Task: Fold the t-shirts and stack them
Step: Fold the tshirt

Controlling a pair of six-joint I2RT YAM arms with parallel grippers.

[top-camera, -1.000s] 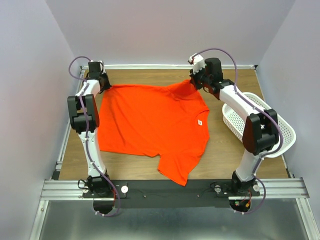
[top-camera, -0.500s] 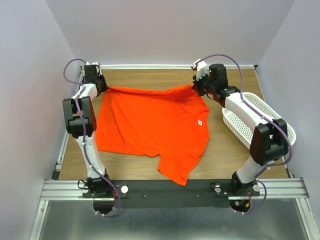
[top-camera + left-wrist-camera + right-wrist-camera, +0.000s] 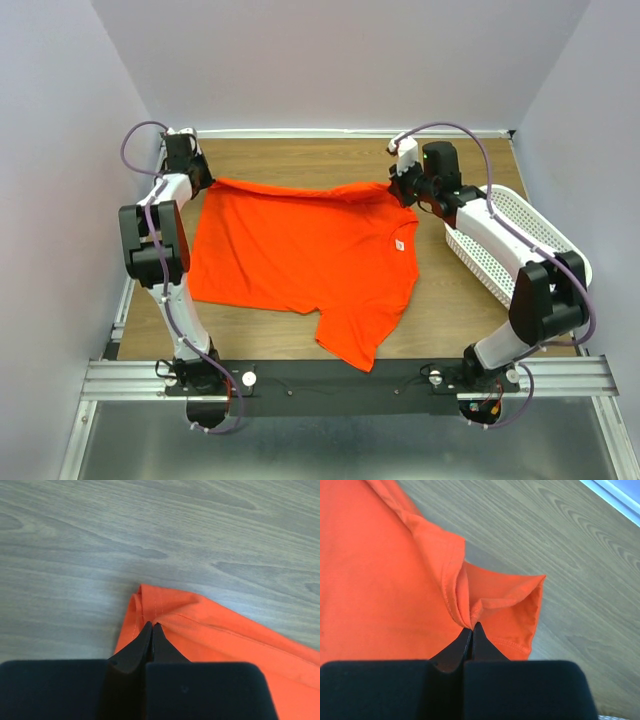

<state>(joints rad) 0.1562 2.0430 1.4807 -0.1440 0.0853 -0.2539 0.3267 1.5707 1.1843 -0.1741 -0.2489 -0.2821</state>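
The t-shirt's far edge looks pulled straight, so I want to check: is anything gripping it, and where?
Both arms pinch the t-shirt: the left gripper is shut on its far-left hem corner, the right gripper on the bunched far sleeve.

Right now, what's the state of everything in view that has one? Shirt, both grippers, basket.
t-shirt: unfolded, spread mostly flat on the table, collar toward the right, far edge held at both ends.
left gripper: shut on the t-shirt, pinching its hem corner.
right gripper: shut on the t-shirt, pinching a bunched sleeve.
basket: upright at the table's right side, partly hidden; no shirt seen inside.
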